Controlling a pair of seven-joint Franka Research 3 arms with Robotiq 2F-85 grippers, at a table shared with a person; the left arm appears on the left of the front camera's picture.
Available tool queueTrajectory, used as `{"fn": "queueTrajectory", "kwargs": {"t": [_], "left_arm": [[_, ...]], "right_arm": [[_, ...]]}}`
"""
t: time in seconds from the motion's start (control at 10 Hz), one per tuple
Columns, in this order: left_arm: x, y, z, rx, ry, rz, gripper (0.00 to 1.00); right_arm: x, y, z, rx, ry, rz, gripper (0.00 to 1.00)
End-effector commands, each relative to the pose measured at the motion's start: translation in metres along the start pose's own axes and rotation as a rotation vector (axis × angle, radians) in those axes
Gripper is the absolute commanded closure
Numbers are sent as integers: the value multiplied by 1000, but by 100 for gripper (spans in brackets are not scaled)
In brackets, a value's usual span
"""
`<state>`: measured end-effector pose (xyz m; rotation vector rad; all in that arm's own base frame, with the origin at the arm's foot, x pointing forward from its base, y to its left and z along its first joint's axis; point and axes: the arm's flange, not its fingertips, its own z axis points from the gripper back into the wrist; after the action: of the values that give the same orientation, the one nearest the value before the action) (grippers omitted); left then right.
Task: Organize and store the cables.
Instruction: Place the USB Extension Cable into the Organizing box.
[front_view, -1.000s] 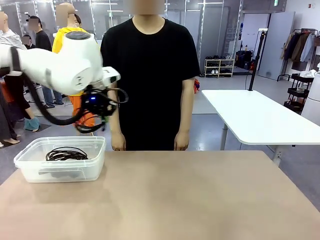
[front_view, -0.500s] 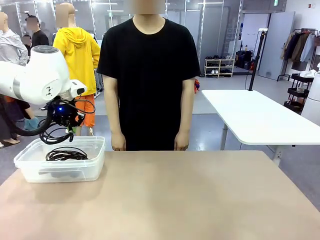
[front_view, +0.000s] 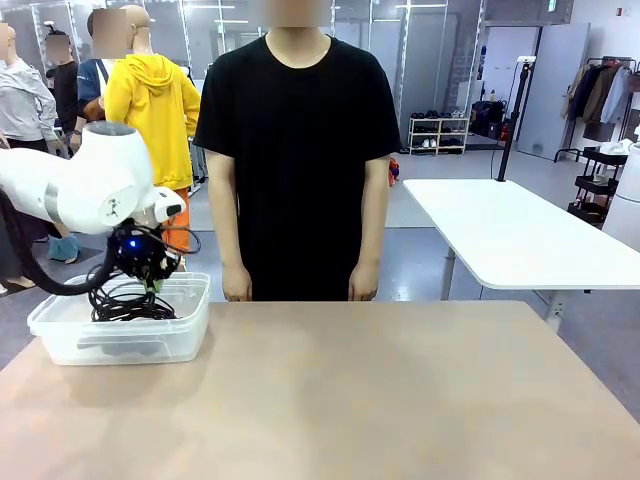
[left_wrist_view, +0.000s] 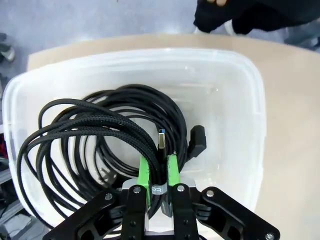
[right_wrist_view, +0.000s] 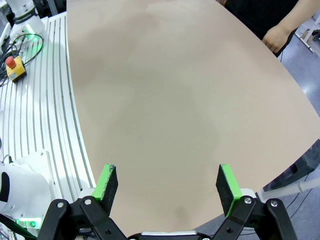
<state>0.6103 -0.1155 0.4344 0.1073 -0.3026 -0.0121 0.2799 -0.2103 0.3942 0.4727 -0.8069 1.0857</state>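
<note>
Lowering since the last frame, your left gripper (left_wrist_view: 158, 172) now holds 1 coiled cable (left_wrist_view: 95, 135) clamped inside the clear bin (left_wrist_view: 250, 100), while the right gripper (right_wrist_view: 167, 182) gapes wide.

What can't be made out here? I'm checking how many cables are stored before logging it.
- Cable count: in the left wrist view the coils overlap in the clear bin; separate cords can't be counted.
- Front view: the left gripper is dark and small; its grip is unreadable there.
- Bin floor: hidden under the coils.
</note>
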Motion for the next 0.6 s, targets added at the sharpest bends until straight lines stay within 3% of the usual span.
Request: {"fn": "queueTrajectory", "kwargs": {"t": [0.0, 0.5], "left_arm": [[3, -5, -13, 21, 22, 4, 84], [3, 1, -6, 31, 6, 17, 17]], "right_arm": [[1, -2, 0, -8, -7, -9, 0], [1, -2, 0, -8, -7, -9, 0]]}}
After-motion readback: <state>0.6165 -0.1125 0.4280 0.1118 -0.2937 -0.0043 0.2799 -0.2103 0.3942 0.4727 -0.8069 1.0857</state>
